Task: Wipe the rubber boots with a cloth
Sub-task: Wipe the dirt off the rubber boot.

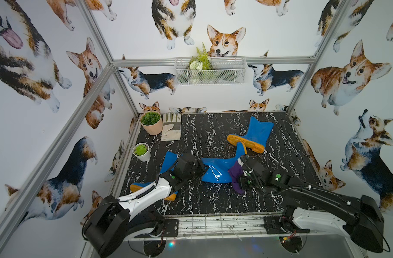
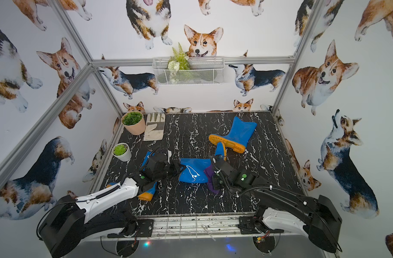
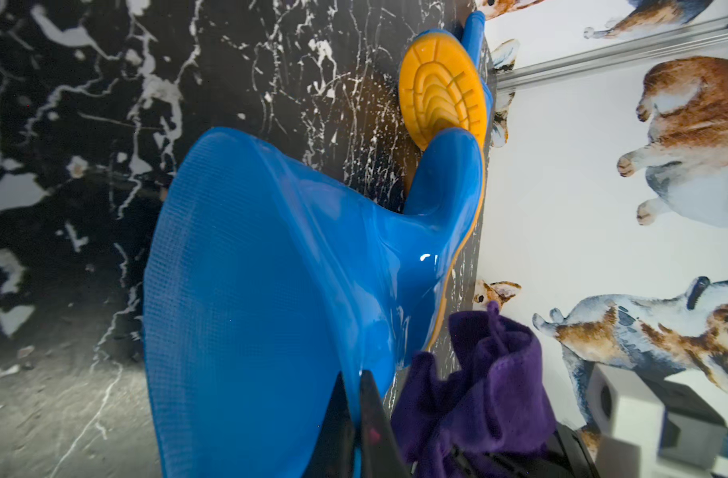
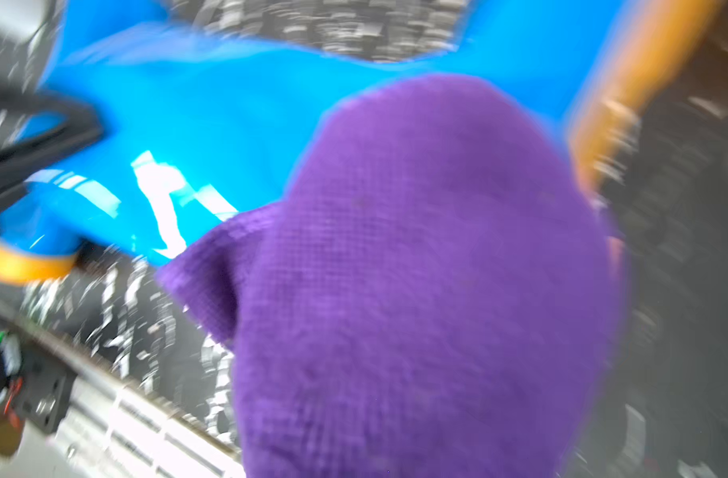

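HIDDEN: glossy blue rubber boot (image 1: 167, 163) mostly under left arm (image 1: 146, 196) | BLURRED: right wrist view (soft purple cloth (image 4: 428, 289) fills it)

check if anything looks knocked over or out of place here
The far rubber boot, the middle rubber boot with its toe beside that one's sole, and the near rubber boot, partly hidden under the left arm, all lie on their sides, none standing.

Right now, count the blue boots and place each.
3. Back-right boot, lying down; middle boot, rim in the left gripper; front-left boot, partly hidden under the left arm.
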